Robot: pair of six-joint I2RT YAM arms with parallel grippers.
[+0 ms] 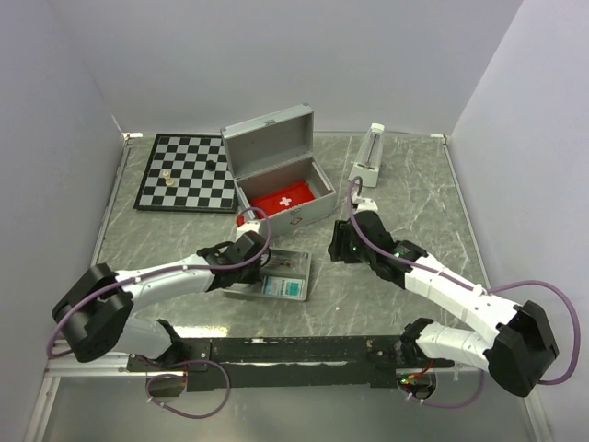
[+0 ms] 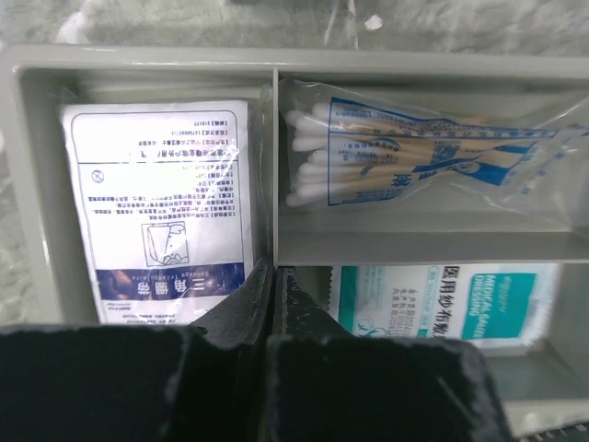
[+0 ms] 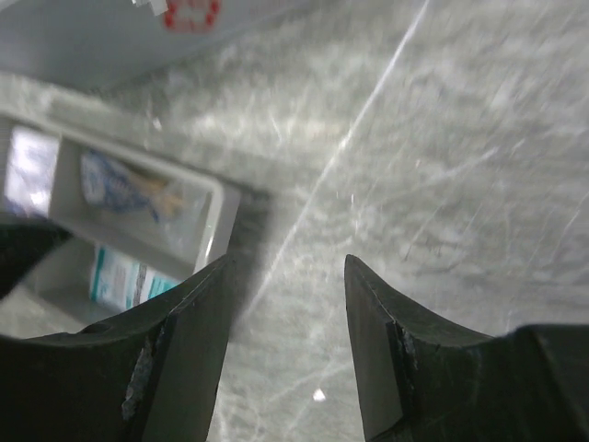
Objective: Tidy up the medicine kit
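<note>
Left gripper [image 2: 273,278] has its black fingers pressed together low over a shallow grey plastic tray [image 2: 28,184], with only a thin grey strip showing between them. The tips sit where the tray's central divider meets a cross wall, and they appear to pinch that divider.

On the left of the divider lies a white printed sachet with a dark blue band [image 2: 161,203]. Beyond the cross wall on the right is a clear bag of wooden-stemmed cotton swabs [image 2: 405,157]. Nearer the fingers is a teal and white dressing packet [image 2: 442,304].

The right gripper [image 3: 285,276] hangs just right of the tray with its fingers spread and nothing between them, above the grey marbled tabletop [image 3: 442,166].

In the top view, the tray rests on the table just in front of the boxy silver aluminium medicine kit [image 1: 271,138]. The kit stands at the middle of the table's far half with its hinged lid raised. A flat red pouch with a white cross [image 1: 287,200] lies inside it.

To the left of the kit is a black and white chessboard [image 1: 189,172] carrying a few small pieces. To its right stands a narrow white object [image 1: 368,157] whose nature cannot be made out.
</note>
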